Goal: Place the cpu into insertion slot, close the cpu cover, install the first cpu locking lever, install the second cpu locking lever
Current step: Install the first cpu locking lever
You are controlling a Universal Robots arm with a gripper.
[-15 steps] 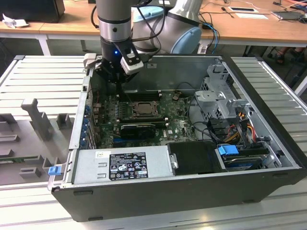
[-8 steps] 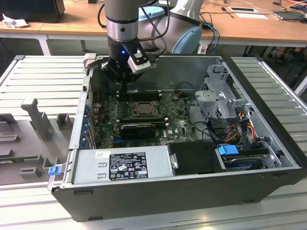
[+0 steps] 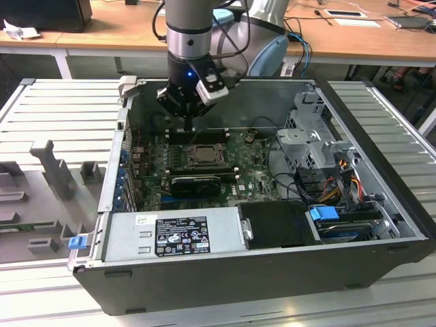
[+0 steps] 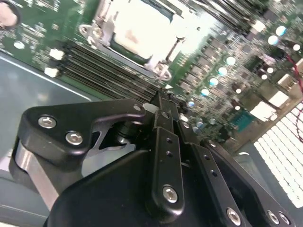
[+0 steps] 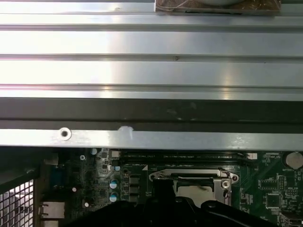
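Silver cpu (image 4: 142,30) framed by cpu cover (image 4: 106,27), black memory slots (image 4: 104,71) just beside, gripper (image 4: 163,98) pinched closed, empty, over board edge

Exterior view: high up, angled down, mid range, whole open computer case (image 3: 204,276) on the ribbed table (image 3: 61,109) in frame. Second wrist view: very close, tilted, looks past the gripper (image 4: 163,100) down onto the motherboard (image 4: 222,80). First wrist view: close, faces across the board's edge toward the case wall and the table beyond. All three share the socket (image 3: 203,154).
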